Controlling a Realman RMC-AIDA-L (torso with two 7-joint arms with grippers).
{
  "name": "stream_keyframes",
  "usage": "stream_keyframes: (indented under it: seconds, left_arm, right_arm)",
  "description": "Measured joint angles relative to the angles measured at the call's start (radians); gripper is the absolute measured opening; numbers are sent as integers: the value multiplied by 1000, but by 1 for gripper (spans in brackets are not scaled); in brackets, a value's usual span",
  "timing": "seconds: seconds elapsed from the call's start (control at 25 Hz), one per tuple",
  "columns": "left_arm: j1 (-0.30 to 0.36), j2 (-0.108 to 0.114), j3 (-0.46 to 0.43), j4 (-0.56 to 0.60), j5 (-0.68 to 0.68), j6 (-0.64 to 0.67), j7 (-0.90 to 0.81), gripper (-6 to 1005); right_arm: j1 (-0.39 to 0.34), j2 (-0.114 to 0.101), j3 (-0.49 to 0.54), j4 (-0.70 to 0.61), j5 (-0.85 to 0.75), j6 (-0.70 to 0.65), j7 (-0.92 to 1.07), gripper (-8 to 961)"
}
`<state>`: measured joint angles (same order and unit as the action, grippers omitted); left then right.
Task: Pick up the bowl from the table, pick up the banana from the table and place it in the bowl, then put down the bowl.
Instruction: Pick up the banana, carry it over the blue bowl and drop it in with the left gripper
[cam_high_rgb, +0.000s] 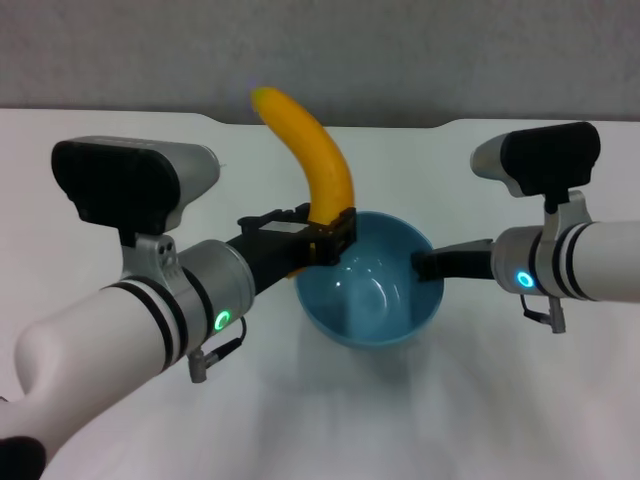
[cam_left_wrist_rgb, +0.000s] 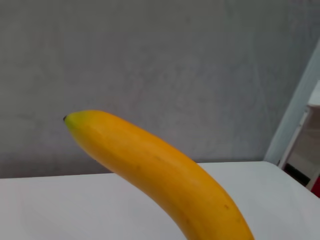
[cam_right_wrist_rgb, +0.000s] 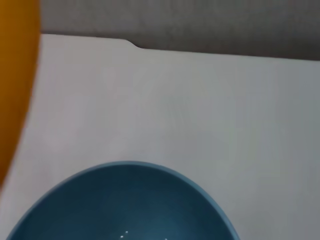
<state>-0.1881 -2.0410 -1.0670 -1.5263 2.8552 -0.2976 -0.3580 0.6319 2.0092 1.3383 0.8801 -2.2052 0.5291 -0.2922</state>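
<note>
Banana held at the bowl's rim, bowl gripped from the other side.

Nearest, the bowl (cam_high_rgb: 372, 282) sits low over the white bench (cam_high_rgb: 560, 400); it may be lifted slightly. The right end effector (cam_high_rgb: 425, 265) grasps its right rim. The left end effector (cam_high_rgb: 325, 240) is clenched on the banana (cam_high_rgb: 312, 155) at the bowl's left rim, the banana rising upright, tip curving toward the far wall.
</note>
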Motion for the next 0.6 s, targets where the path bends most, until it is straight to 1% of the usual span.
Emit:
stream_keyframes:
  seconds: [0.44,0.6]
  left_arm:
    - [-4,-1,25,56,-10,83,-2,504]
    - [-8,-1,29,69,-10,91,-6,504]
  right_arm:
    - [55,0,-27,45,24,3,-4,34]
    - [57,0,-29,58,24,3,-4,34]
